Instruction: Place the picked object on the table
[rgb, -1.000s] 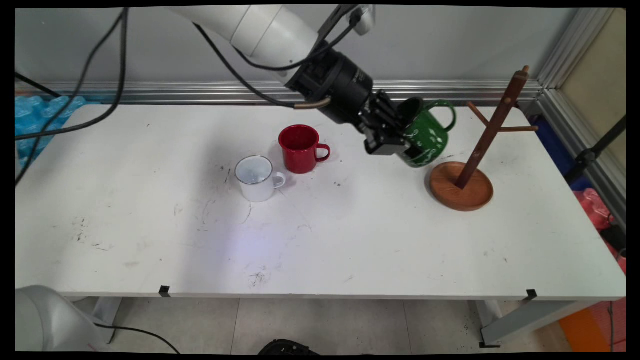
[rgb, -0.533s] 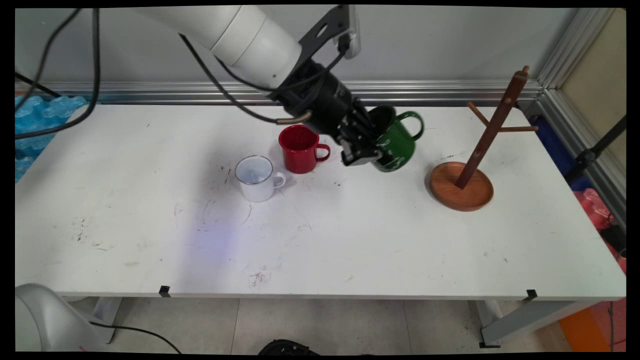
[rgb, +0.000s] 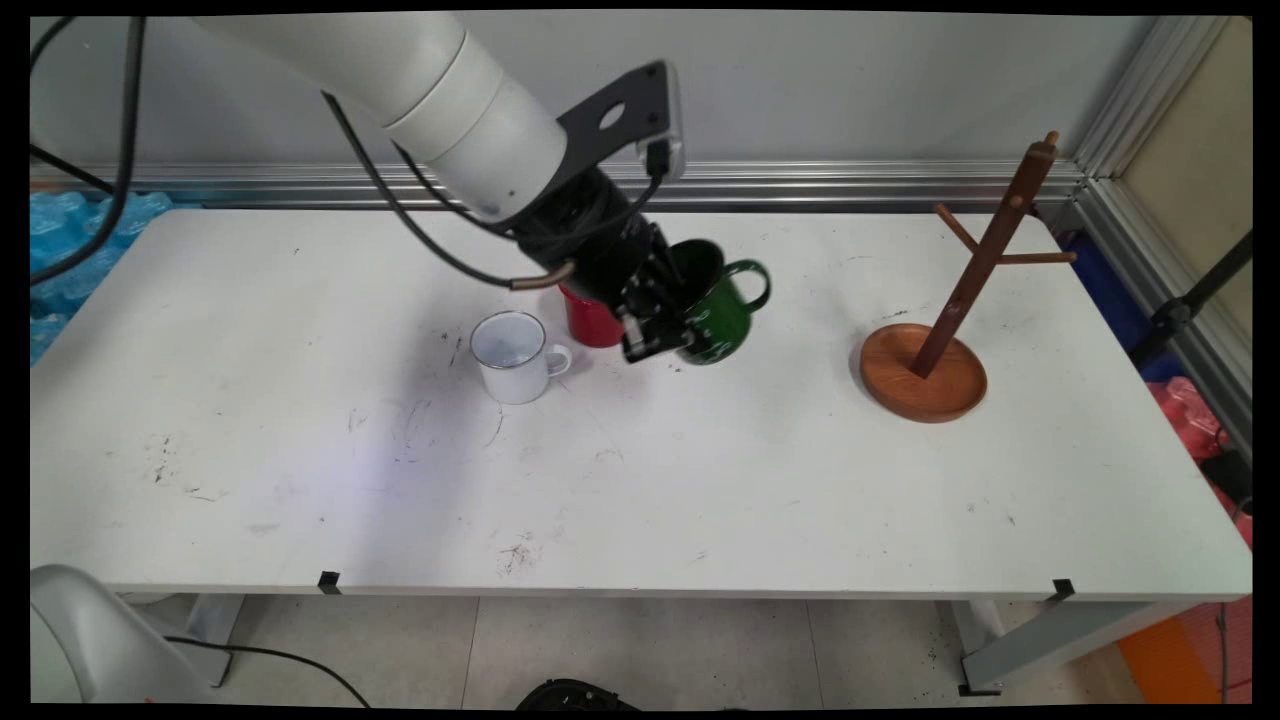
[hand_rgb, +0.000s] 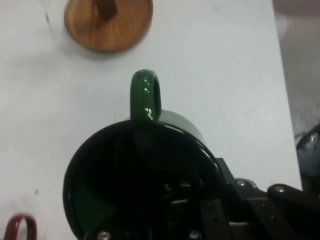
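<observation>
Green enamelled-looking metal mug (rgb: 722, 318): glossy, smooth, bright highlights along handle; dark, shiny inside. Red mug (rgb: 590, 321) of same glossy enamel look, mostly hidden. White mug (rgb: 515, 357): glossy, thin darker rim. Round-based mug tree of brown wood (rgb: 925, 370): smooth, low sheen, grain faint. White worktop (rgb: 700, 480): matt, smooth, scuffed with dark marks. Black gripper (rgb: 655, 325): matt, jaws with small metal screws.

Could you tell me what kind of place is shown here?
Probably a robotics lab workbench. A scuffed white table stands against a grey wall with aluminium framing, and the black two-finger end effector grips a green enamel mug near a brown wooden mug tree.
</observation>
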